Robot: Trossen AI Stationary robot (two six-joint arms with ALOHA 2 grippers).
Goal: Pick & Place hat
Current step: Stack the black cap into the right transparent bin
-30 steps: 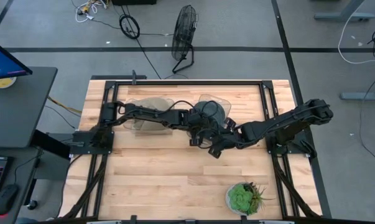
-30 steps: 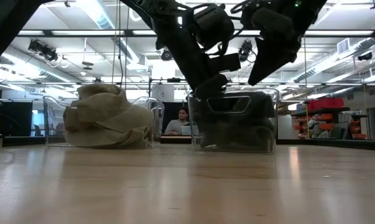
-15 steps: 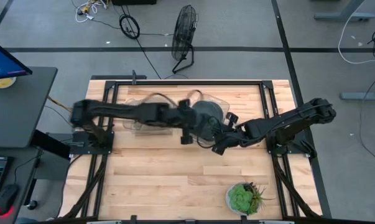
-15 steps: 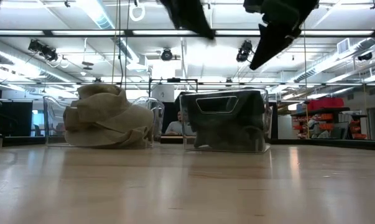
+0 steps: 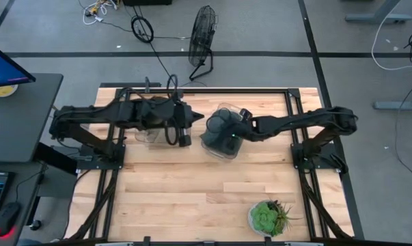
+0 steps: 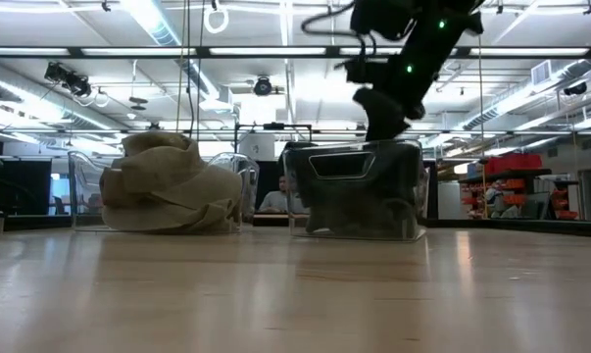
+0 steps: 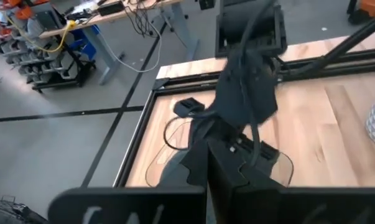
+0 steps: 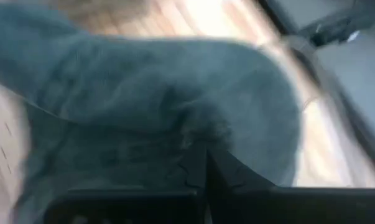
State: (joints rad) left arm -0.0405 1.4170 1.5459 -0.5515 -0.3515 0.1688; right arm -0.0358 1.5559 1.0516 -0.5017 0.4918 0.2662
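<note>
R tool [image 5: 231,136] over dark hat [image 5: 223,128] in bin [image 6: 356,190]

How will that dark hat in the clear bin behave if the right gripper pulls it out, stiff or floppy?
Probably floppy: the dark hat looks like soft cloth, slumped inside the clear bin. Likely light too, and it may sag or catch on the rim as it rises. The right gripper is down at the bin.

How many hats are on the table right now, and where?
2. A beige hat sits in the left clear bin; a dark hat sits in the right clear bin, under the right gripper. Others may be hidden underneath.
</note>
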